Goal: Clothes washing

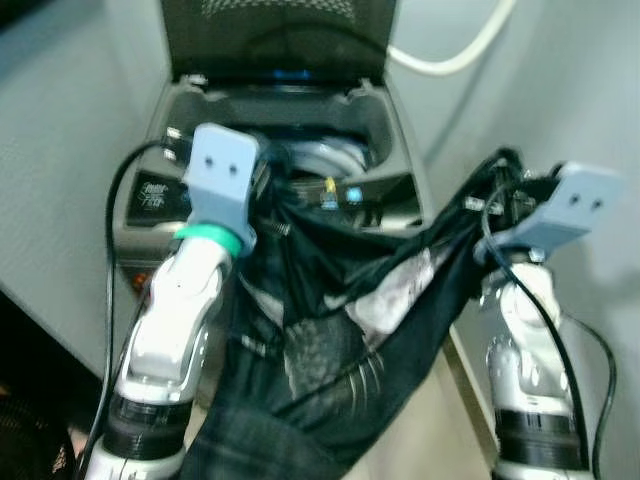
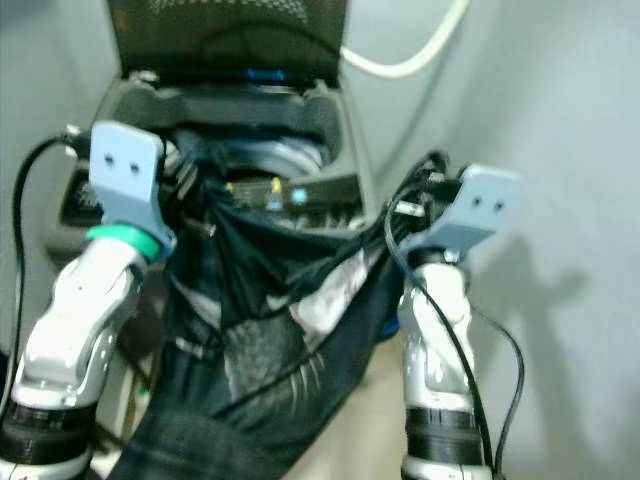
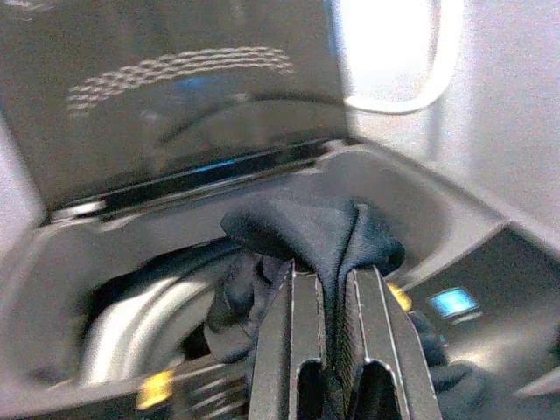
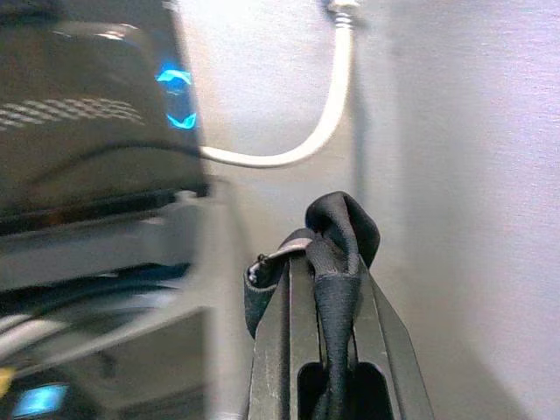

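Dark garment [image 1: 330, 330] hangs stretched between both grippers, left [image 3: 337, 289] over the washer's [image 1: 395, 130] front edge, right [image 4: 328, 262] beside it, fingers clamped on cloth. Its sagging middle may snag outside the drum.

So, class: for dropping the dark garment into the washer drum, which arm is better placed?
Left. The left gripper, shut on the dark garment, is already over the washer's front edge; the right gripper holds its end beside the machine, near the wall.

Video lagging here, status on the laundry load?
Left claw and right claw both shut on dark garment. Garment hangs before the open washer. Nothing blocking.
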You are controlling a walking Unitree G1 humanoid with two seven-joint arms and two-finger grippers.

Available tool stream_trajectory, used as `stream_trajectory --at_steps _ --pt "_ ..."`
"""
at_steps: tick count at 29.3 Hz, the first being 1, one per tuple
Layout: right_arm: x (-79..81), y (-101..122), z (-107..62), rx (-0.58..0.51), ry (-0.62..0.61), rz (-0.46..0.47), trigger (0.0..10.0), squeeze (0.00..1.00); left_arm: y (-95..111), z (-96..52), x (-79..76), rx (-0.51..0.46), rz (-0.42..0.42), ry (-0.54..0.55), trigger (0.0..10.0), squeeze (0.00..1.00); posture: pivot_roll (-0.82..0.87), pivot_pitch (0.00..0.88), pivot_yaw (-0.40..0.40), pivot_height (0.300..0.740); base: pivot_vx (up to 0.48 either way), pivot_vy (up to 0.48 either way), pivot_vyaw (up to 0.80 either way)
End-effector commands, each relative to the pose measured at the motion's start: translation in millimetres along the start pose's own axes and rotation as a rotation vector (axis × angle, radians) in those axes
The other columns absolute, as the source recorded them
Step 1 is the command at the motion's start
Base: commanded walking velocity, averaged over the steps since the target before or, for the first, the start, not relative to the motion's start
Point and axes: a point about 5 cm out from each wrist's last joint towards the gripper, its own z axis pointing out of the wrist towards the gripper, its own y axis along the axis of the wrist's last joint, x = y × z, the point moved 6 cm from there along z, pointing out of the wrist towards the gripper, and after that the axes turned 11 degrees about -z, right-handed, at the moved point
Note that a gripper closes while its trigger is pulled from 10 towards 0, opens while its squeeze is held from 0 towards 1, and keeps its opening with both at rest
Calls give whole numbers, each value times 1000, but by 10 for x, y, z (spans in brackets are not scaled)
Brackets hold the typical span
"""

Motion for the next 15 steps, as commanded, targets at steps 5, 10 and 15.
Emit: stream_trajectory --at_steps 5,10,15 --pt "289 207 -8 -91 144 8 10000 0 173 3 99 -88 49 74 10000 0 104 52 49 740 454 0 0" --pt "375 252 -20 -111 189 4 10000 0 200 4 114 -100 62 88 10000 0 104 53 44 740 455 0 0" --pt "432 289 -23 -126 219 5 10000 0 198 2 128 -99 62 95 10000 0 103 53 37 740 458 0 0"
